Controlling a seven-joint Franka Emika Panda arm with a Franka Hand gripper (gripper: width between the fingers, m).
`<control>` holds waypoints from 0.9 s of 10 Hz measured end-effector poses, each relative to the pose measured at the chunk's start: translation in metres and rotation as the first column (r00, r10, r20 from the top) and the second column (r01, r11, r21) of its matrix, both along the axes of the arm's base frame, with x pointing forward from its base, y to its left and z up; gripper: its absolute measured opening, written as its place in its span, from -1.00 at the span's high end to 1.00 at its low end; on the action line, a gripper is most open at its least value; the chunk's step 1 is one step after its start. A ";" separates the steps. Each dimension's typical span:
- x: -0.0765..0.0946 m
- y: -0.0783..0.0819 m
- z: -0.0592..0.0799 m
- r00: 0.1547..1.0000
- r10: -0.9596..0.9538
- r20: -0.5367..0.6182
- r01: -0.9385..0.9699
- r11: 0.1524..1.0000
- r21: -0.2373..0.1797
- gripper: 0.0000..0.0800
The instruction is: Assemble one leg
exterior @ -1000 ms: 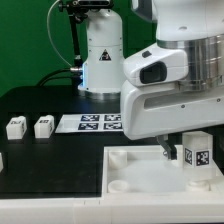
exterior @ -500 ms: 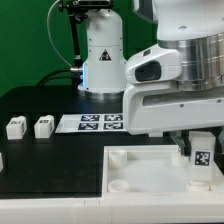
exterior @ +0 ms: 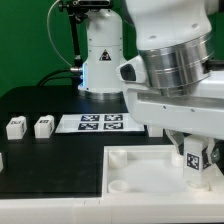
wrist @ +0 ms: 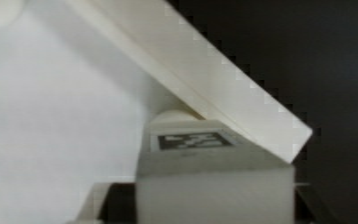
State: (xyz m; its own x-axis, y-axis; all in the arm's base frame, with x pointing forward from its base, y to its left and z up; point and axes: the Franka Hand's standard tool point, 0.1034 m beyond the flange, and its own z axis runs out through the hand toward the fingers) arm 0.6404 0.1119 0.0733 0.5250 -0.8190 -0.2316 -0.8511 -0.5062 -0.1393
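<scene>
My gripper is shut on a leg, a small white block with a black-and-white marker tag, and holds it upright over the right part of the large white tray-like part. In the wrist view the leg fills the space between my fingers, with its tag facing the camera and the tray's raised rim running slantwise just beyond it. Two more legs lie on the black table at the exterior view's left.
The marker board lies flat on the table behind the tray. The white robot base stands at the back. A round corner socket shows at the tray's near left corner.
The wrist has turned and tilted, and the held leg has stayed at about the same height over the tray's right side. The two loose legs have not moved.
</scene>
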 end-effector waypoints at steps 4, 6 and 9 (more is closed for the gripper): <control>0.001 0.005 -0.001 0.912 -0.396 -0.109 0.401 0.916 0.020 0.26; 0.000 0.006 -0.001 0.928 -0.359 -0.097 0.363 0.932 0.024 -0.33; -0.002 0.005 -0.002 0.996 0.086 0.022 -0.086 0.996 -0.005 -0.61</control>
